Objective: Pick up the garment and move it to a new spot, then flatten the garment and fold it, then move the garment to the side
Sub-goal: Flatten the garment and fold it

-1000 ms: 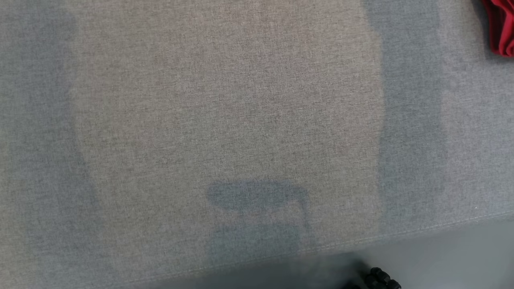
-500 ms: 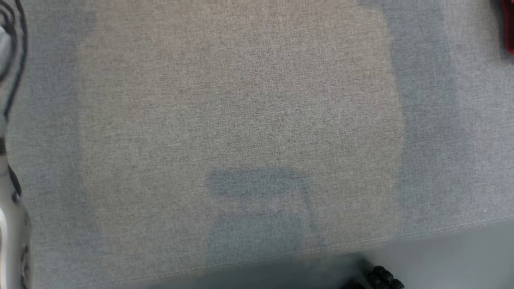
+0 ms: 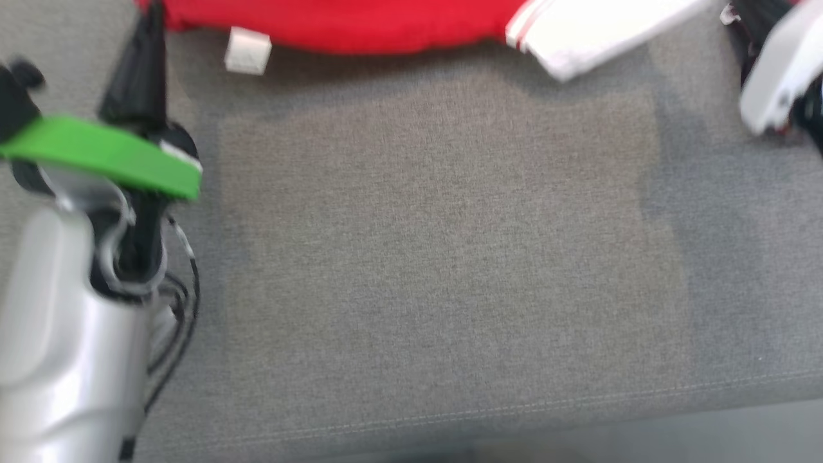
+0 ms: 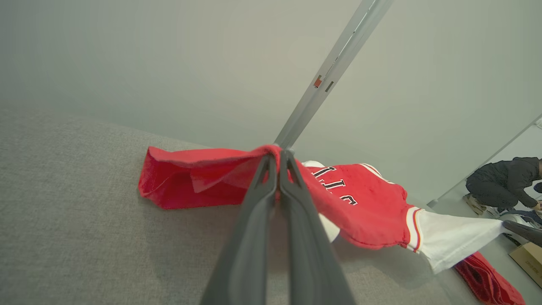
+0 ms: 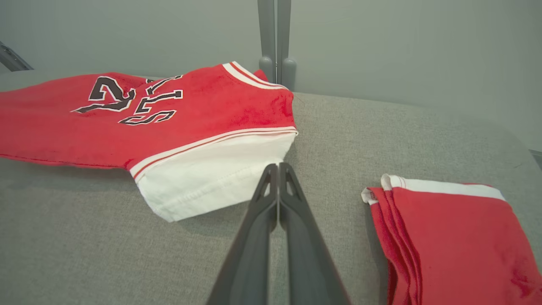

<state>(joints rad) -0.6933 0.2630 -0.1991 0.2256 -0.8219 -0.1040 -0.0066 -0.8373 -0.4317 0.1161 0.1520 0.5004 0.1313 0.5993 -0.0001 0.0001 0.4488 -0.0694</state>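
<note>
The garment (image 5: 169, 123) is a red jersey with black lettering and white sleeves, lying at the far side of the grey cloth surface (image 3: 418, 257). My left gripper (image 4: 278, 156) is shut on a red edge of it and holds that edge lifted, so the cloth hangs in a fold below. My right gripper (image 5: 278, 166) is shut with its tips at the hem of the white sleeve (image 5: 211, 178), which stretches toward it and casts a shadow beneath. In the head view the garment (image 3: 347, 26) runs along the top, with my left gripper (image 3: 153, 19) at its left end.
A second red garment (image 5: 444, 237) lies folded to the right of the sleeve. A grey post (image 5: 275, 42) rises behind the surface. A person (image 4: 504, 182) crouches on the floor far off, near a cardboard box (image 4: 529, 258). The front edge of the surface (image 3: 450, 411) runs along the bottom.
The head camera has swung, so the whole picture has shifted. The red garment and both arms have come into the head view, where earlier there was mostly bare grey cloth.
</note>
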